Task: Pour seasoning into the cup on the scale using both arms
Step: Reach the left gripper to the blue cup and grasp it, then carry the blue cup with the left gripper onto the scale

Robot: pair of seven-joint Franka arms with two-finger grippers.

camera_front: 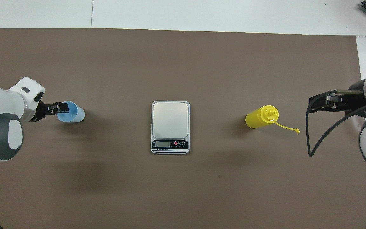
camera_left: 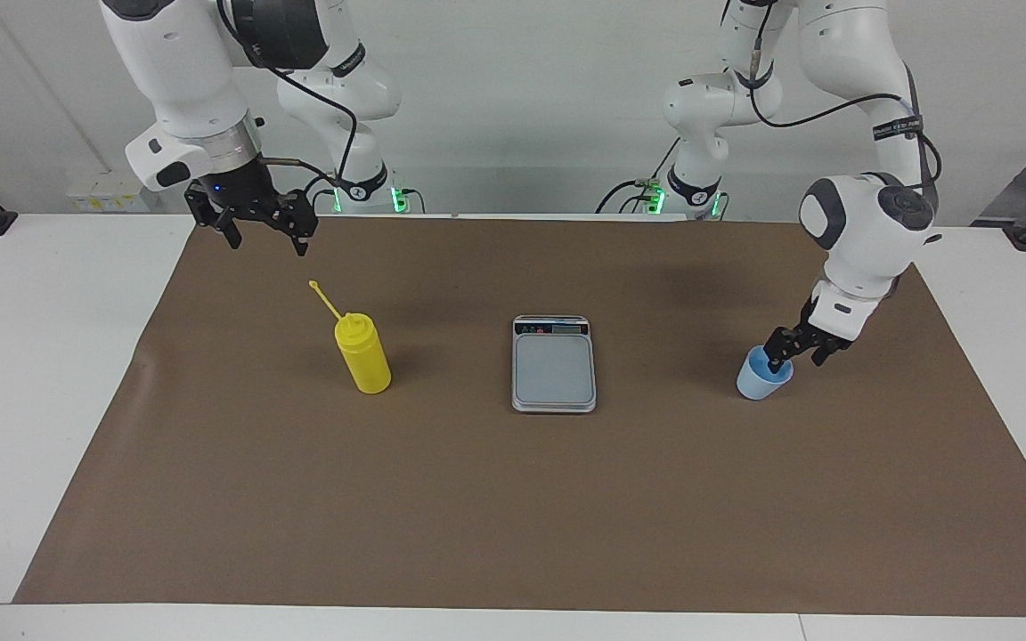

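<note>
Facing view: we are noting a matte brown mat [camera_left: 513,516] lying flat over the white table [camera_left: 32,356].

The scale [camera_left: 554,365] is sitting mid-mat. It is a flat silver-grey rectangle with rounded corners and a smooth grey plate, and its dark display strip [camera_left: 553,328] is on the edge nearer to the robots.

The seasoning [camera_left: 363,361], a glossy yellow plastic cylinder with a nozzle cap, is standing upright toward the right arm's end, well apart from the scale. Its thin cap strap [camera_left: 326,300] is sticking up and out toward the robots.

The cup [camera_left: 758,383], small, light blue and tapered, is standing on the mat toward the left arm's end. It is also well apart from the scale, not on it.

The left arm is bending steeply down, wrist angled, and is putting the left gripper [camera_left: 796,356] at the cup's rim. Its fingers are standing apart and straddling the wall, one inside the cup and one outside. We cannot tell whether they are pressing the plastic.

The right arm is waiting and is holding the right gripper [camera_left: 265,236] up in the air over the mat at its own end. This gripper is pointing downward with its fingers spread wide and nothing between them, well clear of the bottle.
</note>
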